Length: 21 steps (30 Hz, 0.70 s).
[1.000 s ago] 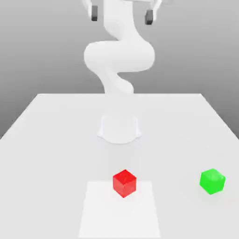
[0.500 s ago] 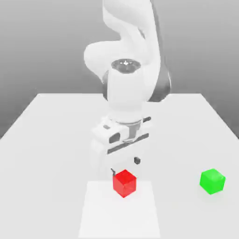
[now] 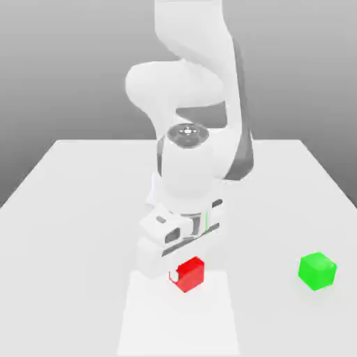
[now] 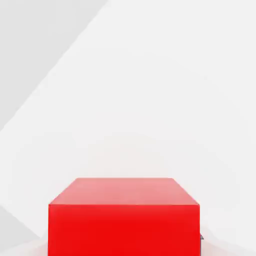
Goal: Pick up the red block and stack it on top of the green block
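The red block (image 3: 190, 274) sits on the white table near its front edge, in the middle of the exterior view. My gripper (image 3: 186, 270) has come straight down onto it, and the white hand covers the block's top and far side. The fingers are shut on the block's two sides. Seen from the hand view, the red block (image 4: 124, 219) is close up and sits squarely between the jaws. The green block (image 3: 317, 271) rests alone on the table toward the exterior view's right, well apart from the gripper.
The white table (image 3: 70, 209) spreads wide to both sides. A paler rectangular patch (image 3: 178, 324) marks its surface under and in front of the red block. My arm rises behind the hand, over the table's middle.
The arm swung down from high above the table onto the red block. The fingers, open on either side of the block half a second ago, have shut on it.
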### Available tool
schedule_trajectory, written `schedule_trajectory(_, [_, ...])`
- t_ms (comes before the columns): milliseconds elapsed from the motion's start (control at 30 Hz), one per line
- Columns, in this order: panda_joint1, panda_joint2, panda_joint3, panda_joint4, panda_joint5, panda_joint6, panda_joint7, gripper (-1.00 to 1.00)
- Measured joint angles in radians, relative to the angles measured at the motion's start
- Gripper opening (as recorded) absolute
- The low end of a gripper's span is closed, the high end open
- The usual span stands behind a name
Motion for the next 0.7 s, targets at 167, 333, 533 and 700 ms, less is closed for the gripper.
schedule_trajectory(167, [0.028, -0.137, 0.033, 0.005, -0.044, -0.142, 0.042, -1.0])
schedule_trajectory(333, [0.257, -0.11, 0.175, 0.13, -0.033, -0.239, 0.092, -1.0])
schedule_trajectory(533, [0.498, -0.011, 0.226, 0.246, -0.045, -0.257, 0.153, -1.0])
schedule_trajectory(700, [0.493, 0.117, 0.19, 0.256, -0.091, -0.14, 0.188, 1.0])
